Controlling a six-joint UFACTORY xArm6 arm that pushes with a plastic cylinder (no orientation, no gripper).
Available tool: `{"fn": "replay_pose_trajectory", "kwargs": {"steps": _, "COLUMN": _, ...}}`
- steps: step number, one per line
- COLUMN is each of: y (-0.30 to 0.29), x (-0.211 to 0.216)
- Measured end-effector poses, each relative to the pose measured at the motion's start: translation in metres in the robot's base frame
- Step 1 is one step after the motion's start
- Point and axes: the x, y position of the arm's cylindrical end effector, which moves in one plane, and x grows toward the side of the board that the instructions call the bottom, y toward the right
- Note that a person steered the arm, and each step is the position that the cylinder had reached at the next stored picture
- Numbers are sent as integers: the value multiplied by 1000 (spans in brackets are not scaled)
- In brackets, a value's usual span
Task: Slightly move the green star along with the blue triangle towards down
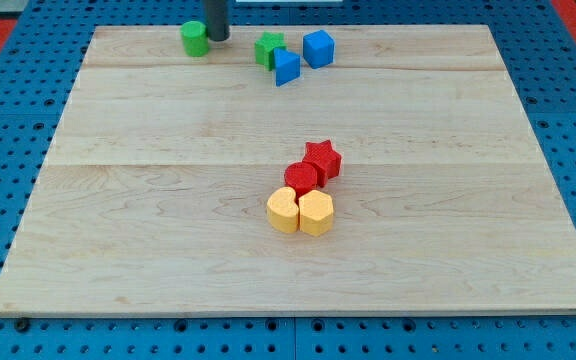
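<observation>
The green star (269, 49) sits near the view's top edge of the wooden board (168, 230), touching the blue triangle (286, 67) just below and right of it. My tip (217, 38) stands at the view's top, left of the green star with a gap between, and right beside a green cylinder (195, 39).
A blue cube (318, 48) lies right of the green star. A red star (322, 159), a red cylinder (301, 179) and two yellow blocks (301, 212) cluster in the board's middle. Blue pegboard surrounds the board.
</observation>
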Motion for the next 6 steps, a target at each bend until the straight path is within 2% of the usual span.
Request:
{"fn": "replay_pose_trajectory", "kwargs": {"steps": 1, "y": -16, "x": 19}}
{"fn": "replay_pose_trajectory", "kwargs": {"steps": 2, "y": 28, "x": -30}}
{"fn": "replay_pose_trajectory", "kwargs": {"steps": 3, "y": 47, "x": -37}}
{"fn": "replay_pose_trajectory", "kwargs": {"steps": 4, "y": 101, "x": 21}}
{"fn": "replay_pose_trajectory", "kwargs": {"steps": 5, "y": 96, "x": 84}}
{"fn": "replay_pose_trajectory", "kwargs": {"steps": 6, "y": 92, "x": 72}}
